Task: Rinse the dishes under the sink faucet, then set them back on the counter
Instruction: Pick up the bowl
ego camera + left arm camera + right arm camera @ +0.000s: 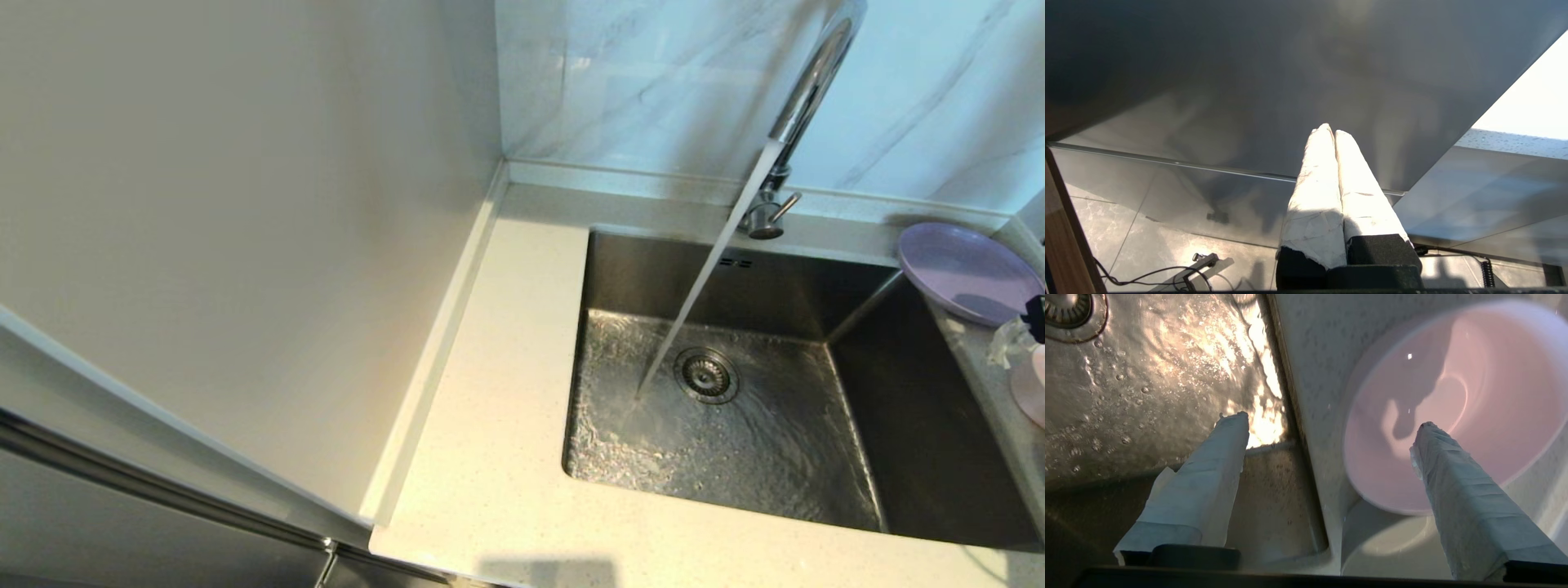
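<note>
Right gripper (pixel 1331 420) spread wide over the sink's edge, one finger (pixel 1453 469) above the pink cup (pixel 1474 388) at right of frame, nothing held.

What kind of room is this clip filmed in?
Most likely a home kitchen: a steel sink set into a speckled counter, a chrome faucet running water, and a lavender plate beside the basin.

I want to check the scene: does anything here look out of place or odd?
The faucet runs into a sink holding no dish. The lavender plate overhangs the sink's edge.
</note>
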`<state>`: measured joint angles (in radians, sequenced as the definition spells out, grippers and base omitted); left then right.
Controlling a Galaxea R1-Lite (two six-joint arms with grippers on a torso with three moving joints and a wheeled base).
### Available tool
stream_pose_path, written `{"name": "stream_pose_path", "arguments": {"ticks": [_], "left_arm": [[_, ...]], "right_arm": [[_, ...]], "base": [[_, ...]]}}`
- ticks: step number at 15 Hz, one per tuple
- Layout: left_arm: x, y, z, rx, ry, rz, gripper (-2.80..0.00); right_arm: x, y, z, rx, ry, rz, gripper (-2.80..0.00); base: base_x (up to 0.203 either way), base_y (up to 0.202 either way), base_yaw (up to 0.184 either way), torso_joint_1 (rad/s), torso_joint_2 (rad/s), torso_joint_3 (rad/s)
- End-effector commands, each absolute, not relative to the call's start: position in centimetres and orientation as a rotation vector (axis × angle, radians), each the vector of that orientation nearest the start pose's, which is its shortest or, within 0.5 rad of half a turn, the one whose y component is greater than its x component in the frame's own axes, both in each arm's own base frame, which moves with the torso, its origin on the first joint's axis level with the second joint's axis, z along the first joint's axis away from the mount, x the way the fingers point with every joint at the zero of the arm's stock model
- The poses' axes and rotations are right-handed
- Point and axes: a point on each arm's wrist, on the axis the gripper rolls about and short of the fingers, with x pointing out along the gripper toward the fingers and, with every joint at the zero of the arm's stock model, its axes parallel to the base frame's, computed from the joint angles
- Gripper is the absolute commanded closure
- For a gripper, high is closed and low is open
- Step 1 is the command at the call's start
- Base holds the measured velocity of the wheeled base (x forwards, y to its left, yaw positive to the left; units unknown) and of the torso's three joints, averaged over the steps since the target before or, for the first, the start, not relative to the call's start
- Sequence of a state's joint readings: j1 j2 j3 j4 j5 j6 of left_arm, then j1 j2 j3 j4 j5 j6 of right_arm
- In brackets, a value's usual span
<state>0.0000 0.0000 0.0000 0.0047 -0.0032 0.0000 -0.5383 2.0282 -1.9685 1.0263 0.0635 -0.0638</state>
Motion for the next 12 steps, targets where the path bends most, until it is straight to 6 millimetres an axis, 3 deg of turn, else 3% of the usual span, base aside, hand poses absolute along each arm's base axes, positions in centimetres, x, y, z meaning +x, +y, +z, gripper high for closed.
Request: {"name": "stream_pose_path", "arguments": {"ticks": [1,9,10,12], "left_arm": [[-2.28,-0.01,7.5,0.0,0.005,-0.003,0.0],[-2.28,-0.01,7.5,0.0,0.005,-0.003,0.0],[-2.28,-0.01,7.5,0.0,0.005,-0.003,0.0],[-2.28,-0.01,7.5,0.0,0.005,-0.003,0.0]], "right_arm": [[31.97,-18.87,22.89,0.269,1.078,-0.391,-2.8],[32.64,-19.29,22.15,0.262,1.074,-0.398,-2.8],[32.64,-19.29,22.15,0.262,1.074,-0.398,0.0],[32.64,-19.29,22.15,0.256,1.075,-0.392,0.0]], "base": [[0.0,0.0,0.0,0.0,0.0,0.0],[0.0,0.0,0.0,0.0,0.0,0.0],[0.0,0.0,0.0,0.0,0.0,0.0],[0.0,0.0,0.0,0.0,0.0,0.0]]}}
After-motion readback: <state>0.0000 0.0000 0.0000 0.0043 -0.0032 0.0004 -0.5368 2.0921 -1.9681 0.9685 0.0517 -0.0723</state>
